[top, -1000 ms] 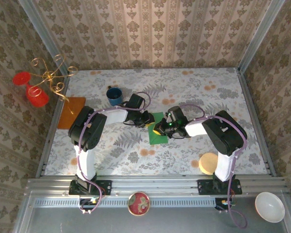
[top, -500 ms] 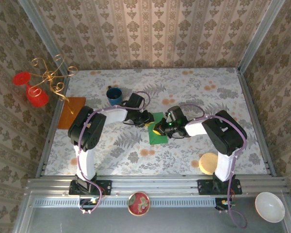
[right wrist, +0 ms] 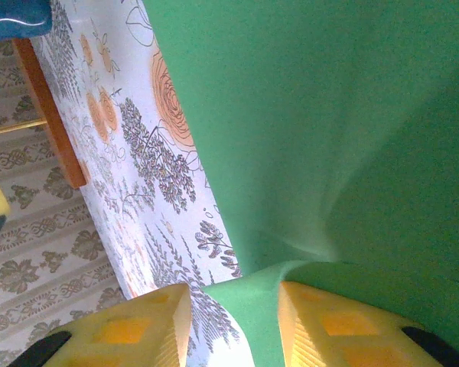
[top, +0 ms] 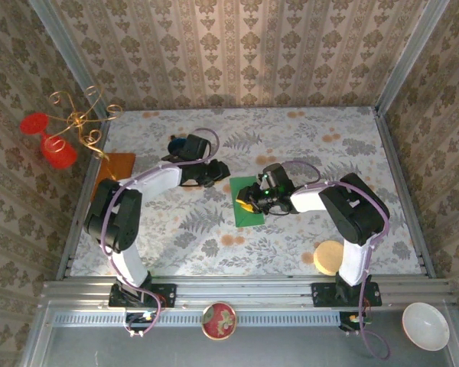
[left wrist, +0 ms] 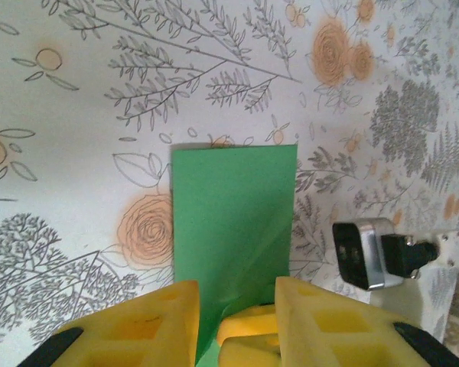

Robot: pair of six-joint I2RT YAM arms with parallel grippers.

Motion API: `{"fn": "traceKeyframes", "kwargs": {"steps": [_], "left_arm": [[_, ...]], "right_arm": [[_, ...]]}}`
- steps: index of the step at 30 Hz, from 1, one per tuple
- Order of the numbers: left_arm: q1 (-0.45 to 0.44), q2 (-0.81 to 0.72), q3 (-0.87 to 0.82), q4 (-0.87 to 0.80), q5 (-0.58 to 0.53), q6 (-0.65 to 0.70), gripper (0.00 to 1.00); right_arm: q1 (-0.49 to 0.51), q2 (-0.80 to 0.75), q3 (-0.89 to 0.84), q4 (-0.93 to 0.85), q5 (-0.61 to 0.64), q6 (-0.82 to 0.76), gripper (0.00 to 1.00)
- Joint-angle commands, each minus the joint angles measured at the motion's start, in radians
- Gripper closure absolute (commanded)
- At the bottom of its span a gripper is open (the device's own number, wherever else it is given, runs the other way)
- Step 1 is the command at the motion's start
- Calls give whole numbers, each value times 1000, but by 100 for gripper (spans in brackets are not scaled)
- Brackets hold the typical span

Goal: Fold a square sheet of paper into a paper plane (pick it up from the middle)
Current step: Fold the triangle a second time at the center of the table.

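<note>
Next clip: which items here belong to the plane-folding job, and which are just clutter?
Job: green paper sheet.
Lying about: blue mug, orange-brown sheet, gold stand with red cups, round wooden disc, red bowl, white bowl.

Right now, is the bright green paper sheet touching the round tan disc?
Apart. The top external view shows bare flowered tablecloth plainly separating the bright green paper sheet from the round tan disc.

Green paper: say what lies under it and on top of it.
The green paper lies on the flowered table, whose pattern beneath it is covered. Nothing rests on its flat part. The right gripper straddles one raised edge and hides that part from above.
</note>
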Motion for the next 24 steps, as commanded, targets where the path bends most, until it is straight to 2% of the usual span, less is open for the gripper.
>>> {"fn": "traceKeyframes", "kwargs": {"steps": [1, 6, 9, 11, 14, 24], "left_arm": [[-9, -25, -21, -55, -21, 46, 68], [-56, -29, -33, -58, -21, 52, 78], [-94, -27, -38, -63, -21, 58, 87], [-119, -26, -38, -77, -25, 64, 93], [-145, -21, -50, -81, -33, 63, 100], [-193, 46, -42, -106, -19, 67, 100]], "right_arm": [[-6, 38, -16, -126, 41, -23, 62], [-6, 35, -14, -148, 53, -32, 70], [-6, 33, -8, -180, 66, -47, 77], [-6, 31, -4, -202, 71, -62, 88], [-5, 34, 10, -238, 78, -79, 94], [-4, 42, 18, -256, 93, -70, 100]]}}
